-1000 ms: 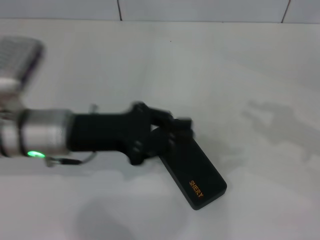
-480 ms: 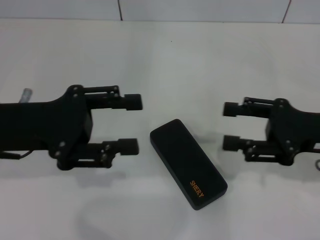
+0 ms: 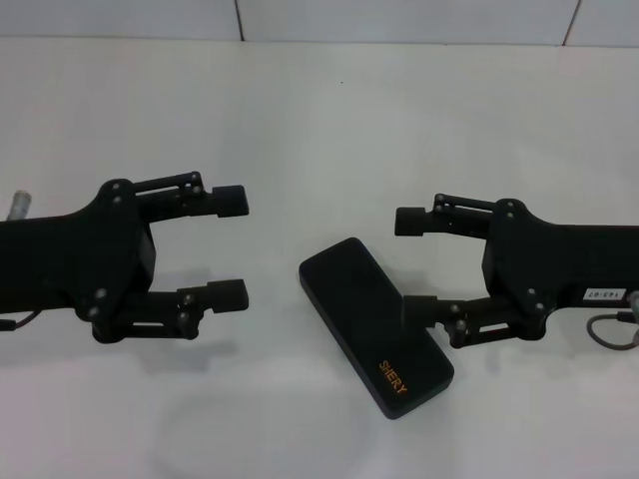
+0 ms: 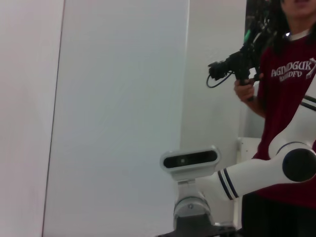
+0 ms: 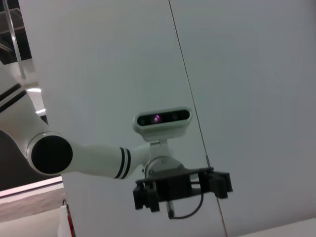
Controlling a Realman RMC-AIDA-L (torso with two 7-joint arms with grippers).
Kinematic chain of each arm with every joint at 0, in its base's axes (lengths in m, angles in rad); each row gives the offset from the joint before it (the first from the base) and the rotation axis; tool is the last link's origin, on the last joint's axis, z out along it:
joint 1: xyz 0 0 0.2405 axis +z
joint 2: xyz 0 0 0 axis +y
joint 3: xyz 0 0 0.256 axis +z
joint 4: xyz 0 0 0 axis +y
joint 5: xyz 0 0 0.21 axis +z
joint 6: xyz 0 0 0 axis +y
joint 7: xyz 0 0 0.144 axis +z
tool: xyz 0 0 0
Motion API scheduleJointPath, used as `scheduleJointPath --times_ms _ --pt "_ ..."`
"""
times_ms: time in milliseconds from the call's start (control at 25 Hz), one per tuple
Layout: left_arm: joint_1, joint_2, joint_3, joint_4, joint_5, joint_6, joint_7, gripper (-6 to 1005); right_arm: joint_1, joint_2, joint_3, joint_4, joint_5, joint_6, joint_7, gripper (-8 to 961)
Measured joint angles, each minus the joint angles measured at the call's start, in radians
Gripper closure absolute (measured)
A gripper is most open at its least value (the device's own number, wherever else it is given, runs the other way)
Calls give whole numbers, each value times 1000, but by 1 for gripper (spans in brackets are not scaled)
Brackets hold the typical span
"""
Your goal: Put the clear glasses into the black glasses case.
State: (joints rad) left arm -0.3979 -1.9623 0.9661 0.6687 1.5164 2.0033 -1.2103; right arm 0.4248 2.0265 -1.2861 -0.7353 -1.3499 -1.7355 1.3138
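A white counter (image 3: 319, 110) seen from the robot's head, with the black glasses case (image 3: 374, 324) lying closed and flat near the middle, set diagonally, its orange lettering at the end nearer the robot. The clear glasses cannot be seen anywhere on the counter; whether they sit inside the shut case cannot be told.

One second ago the left arm reached across the case, its hand at the far end of the lid. Half a second ago both arms had pulled apart to either side. Now the left hand (image 3: 232, 247) has drawn back further toward the robot's left and hovers apart from the case, fingers spread, holding nothing. The right hand (image 3: 411, 264) has moved inward: fingers spread, its lower fingertip (image 3: 417, 308) now overlaps the right edge of the case, though it hovers well above without touching.

The case itself has not shifted across the three moments. With the lid down and the left hand withdrawn, the task looks finished or nearly so; the right hand's approach may be a final press or a nudge.

The wrist views point upward at walls, each showing the opposite arm, and the left wrist view also a person holding a camera (image 4: 284, 79)
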Motion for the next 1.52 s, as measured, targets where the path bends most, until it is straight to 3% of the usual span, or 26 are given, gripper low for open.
scheduleJointPath --times_ms 1520 --pt "30 -10 -7 -40 19 1 14 201 -3 0 -38 36 57 -1 -27 65"
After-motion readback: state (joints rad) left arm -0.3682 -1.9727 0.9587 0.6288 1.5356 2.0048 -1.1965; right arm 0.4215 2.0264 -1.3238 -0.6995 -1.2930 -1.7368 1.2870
